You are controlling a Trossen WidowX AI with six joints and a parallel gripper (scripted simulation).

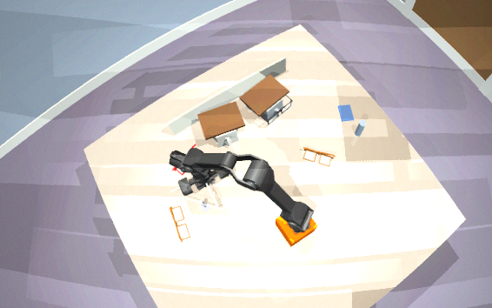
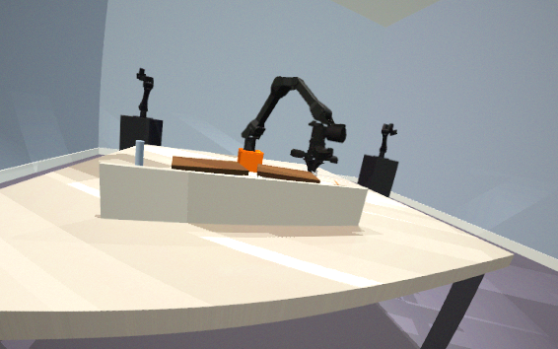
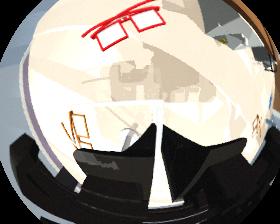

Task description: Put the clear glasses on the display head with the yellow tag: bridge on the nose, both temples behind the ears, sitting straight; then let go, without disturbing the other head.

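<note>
In the top view, a blue square (image 1: 346, 112) lies right of centre, just above a grey-blue cylinder (image 1: 360, 128) (image 2: 139, 153). Orange glasses sit on the bench (image 1: 251, 265) (image 2: 265, 276), one pair right of centre, another at lower left. Red glasses (image 3: 126, 22) lie near the top of the wrist view.
</note>
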